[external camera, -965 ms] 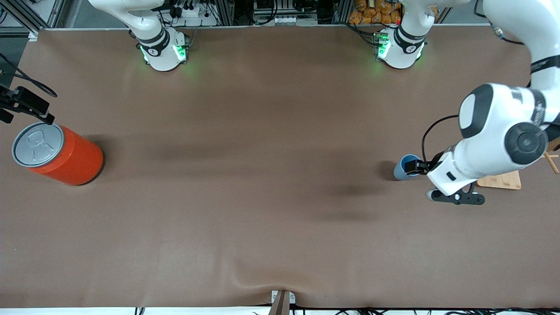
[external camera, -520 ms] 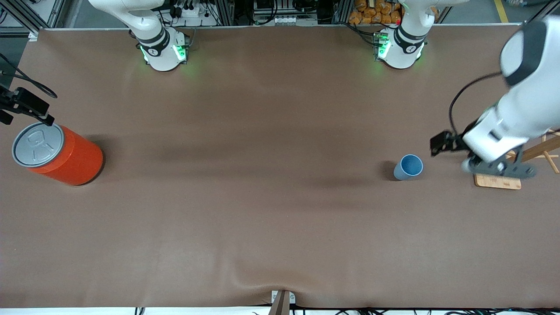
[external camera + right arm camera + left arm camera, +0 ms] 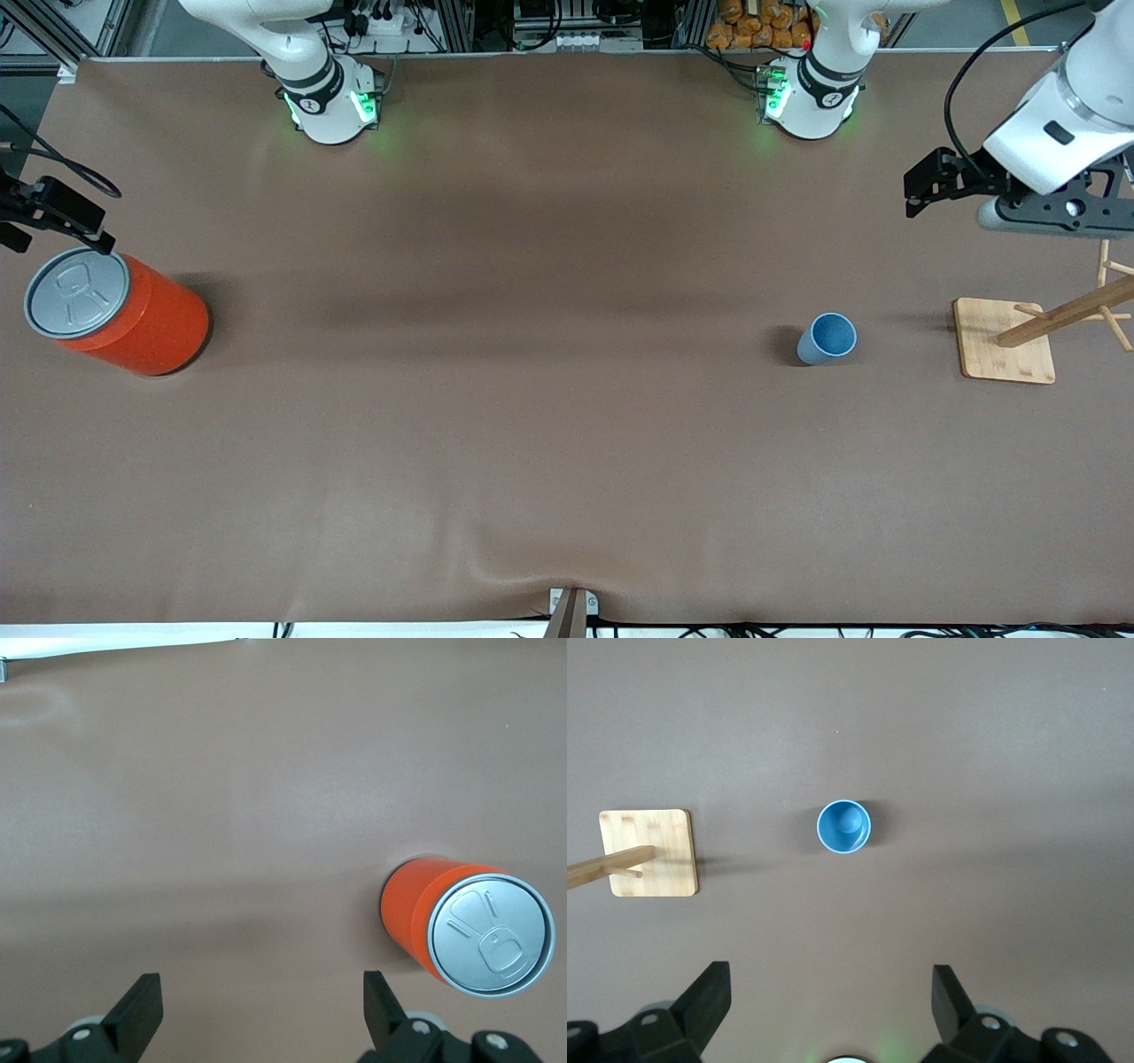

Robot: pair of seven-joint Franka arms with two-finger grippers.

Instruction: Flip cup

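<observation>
The small light-blue tapered plastic cup (image 3: 827, 338) stands upright, mouth up, on the brown tabletop (image 3: 532, 425), beside a wooden stand (image 3: 1006, 352). The left gripper (image 3: 830, 1001) hangs above, spread wide, empty. The right gripper (image 3: 261, 1001), wide and empty, waits near the orange can (image 3: 115, 310).

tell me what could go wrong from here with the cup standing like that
1. The cup stands mouth up on the table, free of both grippers, so anything brushing it could tip it.
2. The wooden stand sits beside the cup toward the left arm's end; the open left gripper, up in the air over bare table, might clip its slanted post if it comes back down.
3. The right gripper waits open above the orange can and could nudge it.
</observation>
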